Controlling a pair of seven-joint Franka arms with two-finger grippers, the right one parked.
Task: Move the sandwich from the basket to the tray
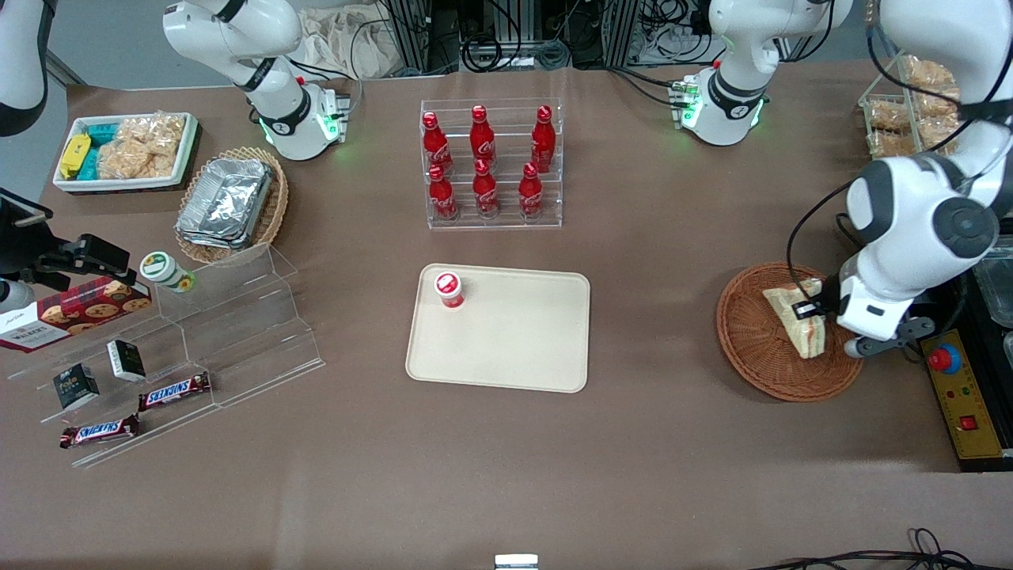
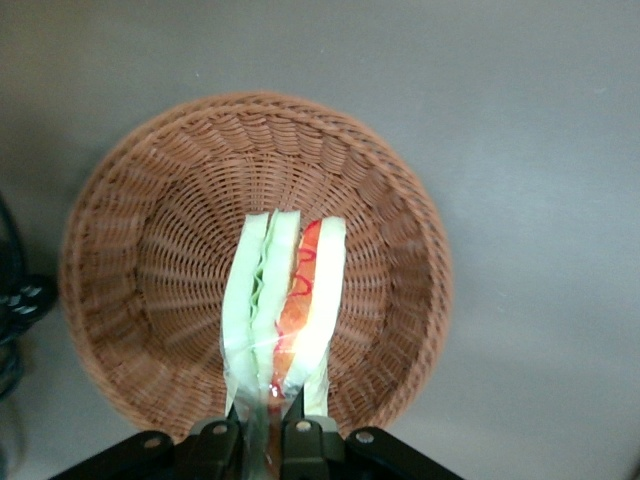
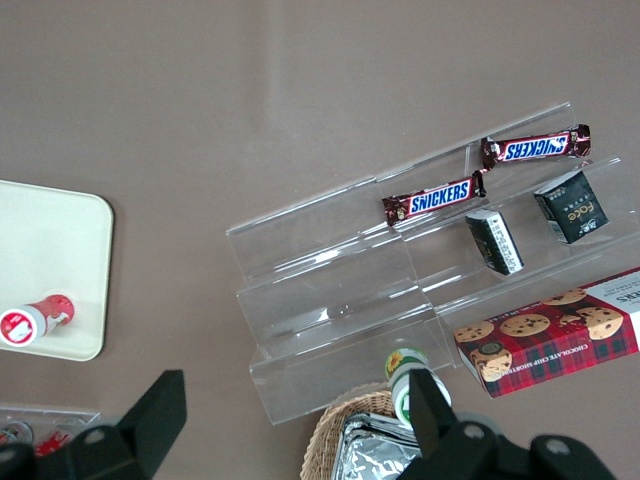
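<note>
The sandwich (image 1: 801, 326), a pale wedge in clear wrap with green and red filling, sits within the round reddish-brown basket (image 1: 748, 348) toward the working arm's end of the table. My left gripper (image 1: 809, 309) reaches down into the basket and is shut on the sandwich's end. In the left wrist view the sandwich (image 2: 285, 300) stands edge-on over the basket (image 2: 150, 250), and the gripper (image 2: 264, 432) pinches its wrapped end between both black fingers. The cream tray (image 1: 514, 348) lies flat at the table's middle, well apart from the basket.
A small red-capped cup (image 1: 449, 289) stands on one corner of the tray. A clear rack of red bottles (image 1: 491, 162) is farther from the camera than the tray. A yellow control box (image 1: 959, 400) lies beside the basket. A stepped acrylic shelf (image 1: 229, 332) stands toward the parked arm's end.
</note>
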